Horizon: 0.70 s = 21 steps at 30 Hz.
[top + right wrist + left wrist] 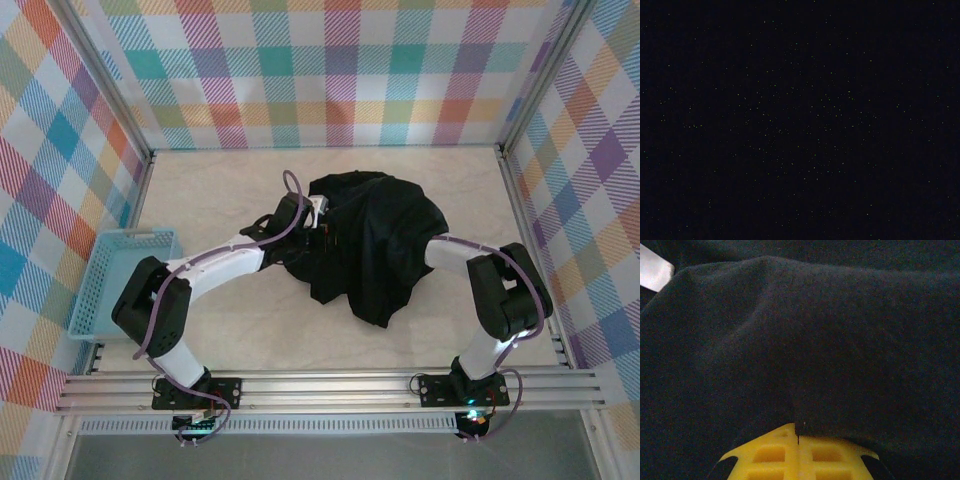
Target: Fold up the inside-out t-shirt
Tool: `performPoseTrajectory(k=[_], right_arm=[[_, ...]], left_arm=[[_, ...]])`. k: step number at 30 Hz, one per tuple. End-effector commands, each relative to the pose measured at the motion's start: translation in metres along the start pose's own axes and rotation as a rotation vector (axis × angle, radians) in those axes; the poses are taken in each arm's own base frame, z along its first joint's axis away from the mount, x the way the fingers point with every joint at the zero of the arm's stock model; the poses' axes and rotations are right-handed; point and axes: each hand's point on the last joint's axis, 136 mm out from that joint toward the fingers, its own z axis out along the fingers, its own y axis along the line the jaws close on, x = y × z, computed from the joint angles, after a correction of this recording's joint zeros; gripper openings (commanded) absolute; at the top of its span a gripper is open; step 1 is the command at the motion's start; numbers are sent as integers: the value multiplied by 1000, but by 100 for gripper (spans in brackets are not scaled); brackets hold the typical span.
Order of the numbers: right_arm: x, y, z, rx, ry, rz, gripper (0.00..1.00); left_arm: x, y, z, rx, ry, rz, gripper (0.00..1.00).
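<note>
The left gripper [798,439] clamped a thin fold of the limp black fabric t-shirt [380,235]; lifting might slip it. The cloth-buried right gripper's state was unclear.

Matt cloth is shown in the t-shirt [380,235], a smooth finish on the table [250,330], latticed plastic in the basket [100,290], ribbed metal in the rails [330,385].

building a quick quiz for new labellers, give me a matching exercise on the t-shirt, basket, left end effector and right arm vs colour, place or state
Things:
1 t-shirt
2 basket
3 left end effector
4 right arm

Descriptions:
a pale blue, far left
b shut, pinching dark fabric
c black heap in the middle
d front end buried under fabric

Pairs: 1-c, 2-a, 3-b, 4-d
</note>
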Motion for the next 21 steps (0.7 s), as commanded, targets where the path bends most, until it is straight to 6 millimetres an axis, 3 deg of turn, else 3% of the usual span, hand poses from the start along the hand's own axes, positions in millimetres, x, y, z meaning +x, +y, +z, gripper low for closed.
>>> performPoseTrajectory(k=[1, 4, 7, 10, 16, 21], right_arm=[[-18, -2, 1, 53, -44, -39, 86], [-20, -3, 2, 57, -46, -33, 86], [-19, 3, 5, 49, -43, -43, 86], [-17, 8, 7, 43, -38, -47, 86], [-12, 22, 6, 11, -33, -57, 86], [-5, 30, 6, 1, -22, -70, 86]], left_arm=[[1, -25, -29, -9, -80, 119, 22], [11, -40, -47, 32, -118, 176, 33], [12, -46, -60, 57, -166, 199, 59], [9, -47, -60, 30, -170, 220, 69], [5, -15, -36, -166, -131, 219, 67], [2, -19, -24, -151, -127, 206, 50]])
